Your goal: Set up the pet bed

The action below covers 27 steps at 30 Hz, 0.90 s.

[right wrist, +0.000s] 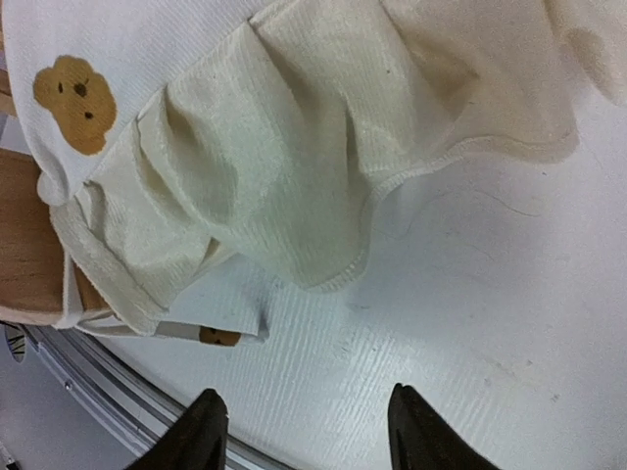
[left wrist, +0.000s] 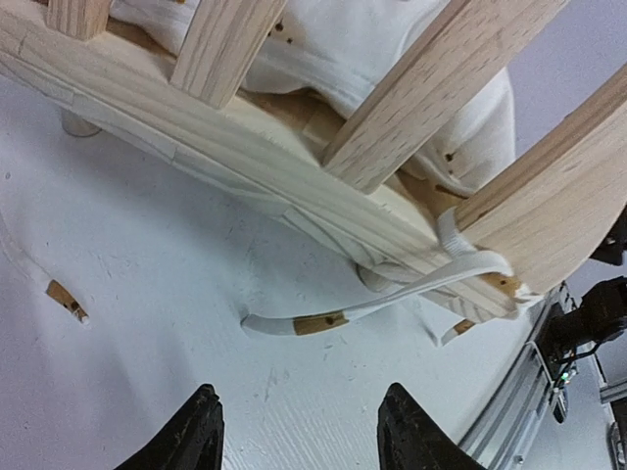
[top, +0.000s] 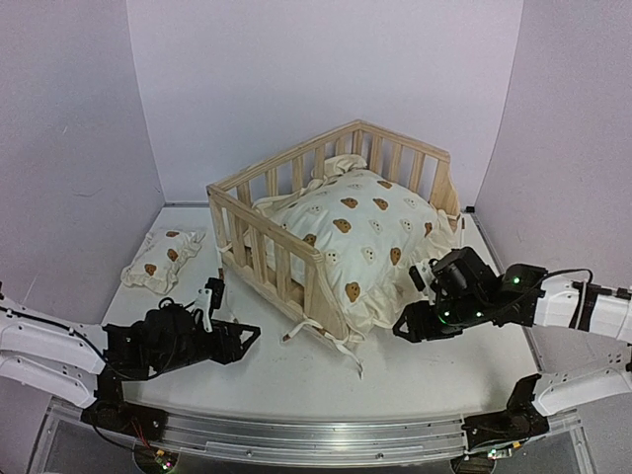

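Filling the frame (top: 405,140), the cushion (top: 360,227) lies just beyond both parted jaws.

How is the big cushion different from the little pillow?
The cushion is much bigger than the pillow. The cushion lies inside the wooden frame, its ruffle spilling out the open side; the pillow lies on the table, left of the frame. Both are cream with brown bears.

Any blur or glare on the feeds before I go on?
Top external: sharp, evenly lit, soft shadow under the frame. Left wrist: nearest slats slightly soft; white tie blends into the white table. Right wrist: cushion ruffle crisp, casting a mild shadow; no glare.
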Each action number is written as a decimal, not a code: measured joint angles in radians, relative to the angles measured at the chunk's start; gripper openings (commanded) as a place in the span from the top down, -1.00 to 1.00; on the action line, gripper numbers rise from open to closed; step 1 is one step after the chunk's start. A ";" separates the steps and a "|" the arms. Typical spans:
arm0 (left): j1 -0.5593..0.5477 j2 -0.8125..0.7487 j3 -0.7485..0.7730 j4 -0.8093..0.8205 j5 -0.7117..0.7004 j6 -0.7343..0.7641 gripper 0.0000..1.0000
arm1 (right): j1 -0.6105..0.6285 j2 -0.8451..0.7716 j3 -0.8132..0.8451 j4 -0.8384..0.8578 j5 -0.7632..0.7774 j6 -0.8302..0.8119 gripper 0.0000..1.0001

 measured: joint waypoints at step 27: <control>0.000 -0.272 0.058 -0.311 -0.008 0.056 -0.16 | -0.082 0.212 -0.118 0.431 -0.092 0.192 1.00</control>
